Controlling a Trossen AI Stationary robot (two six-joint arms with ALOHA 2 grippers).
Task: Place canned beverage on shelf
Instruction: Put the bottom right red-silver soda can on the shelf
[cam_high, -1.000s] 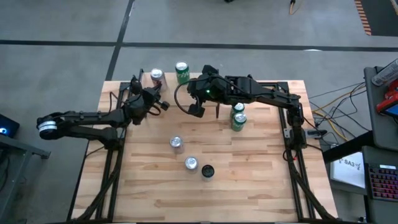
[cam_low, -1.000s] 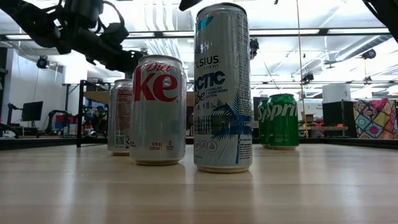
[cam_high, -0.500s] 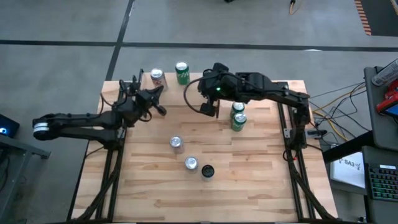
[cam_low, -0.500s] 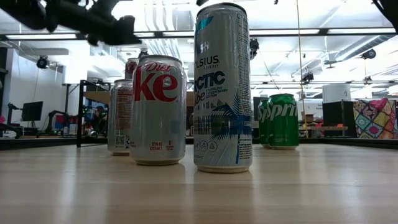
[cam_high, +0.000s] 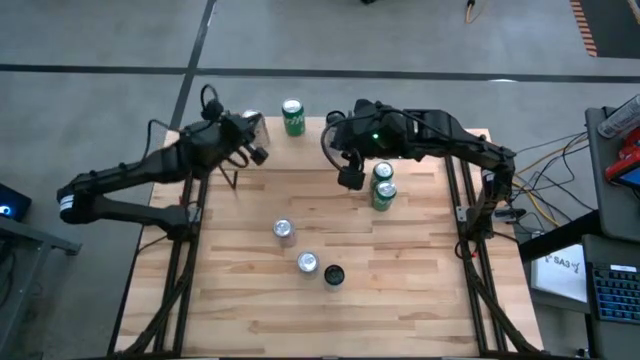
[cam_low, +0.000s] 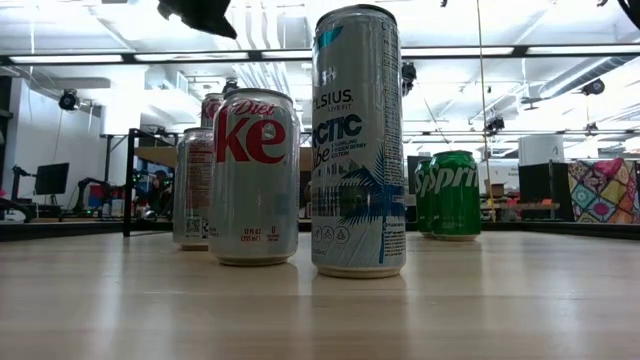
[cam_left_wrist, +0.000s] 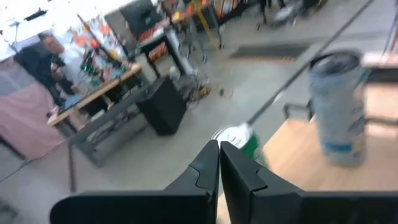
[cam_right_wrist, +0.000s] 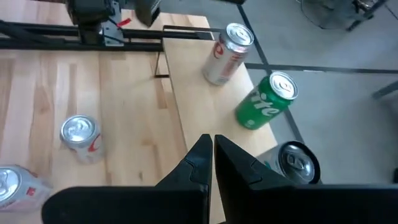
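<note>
The shelf (cam_right_wrist: 208, 93) is a light-wood plank along the table's far edge. A silver-and-red can (cam_right_wrist: 225, 45) and a green can (cam_high: 292, 115) stand on it. A third can (cam_right_wrist: 292, 163) shows beside them, and I cannot tell what it stands on. My left gripper (cam_high: 257, 150) is shut and empty, raised above the shelf's left end, over the silver-and-red can. My right gripper (cam_high: 350, 178) is shut and empty, above the table just left of two green cans (cam_high: 383, 183).
Two silver cans (cam_high: 284, 231) (cam_high: 307, 262) and a pale can with a dark lid (cam_high: 334, 274) stand mid-table. In the low view a Diet Coke can (cam_low: 255, 175) and a tall pale can (cam_low: 358, 140) stand close to the camera. Bare wood lies along the near edge (cam_high: 330, 330).
My left gripper has risen well above the table near the shelf's left end and tipped up toward level, staying shut. My right gripper has moved toward the table's right edge, toward the two green cans, also shut. No can has moved.
</note>
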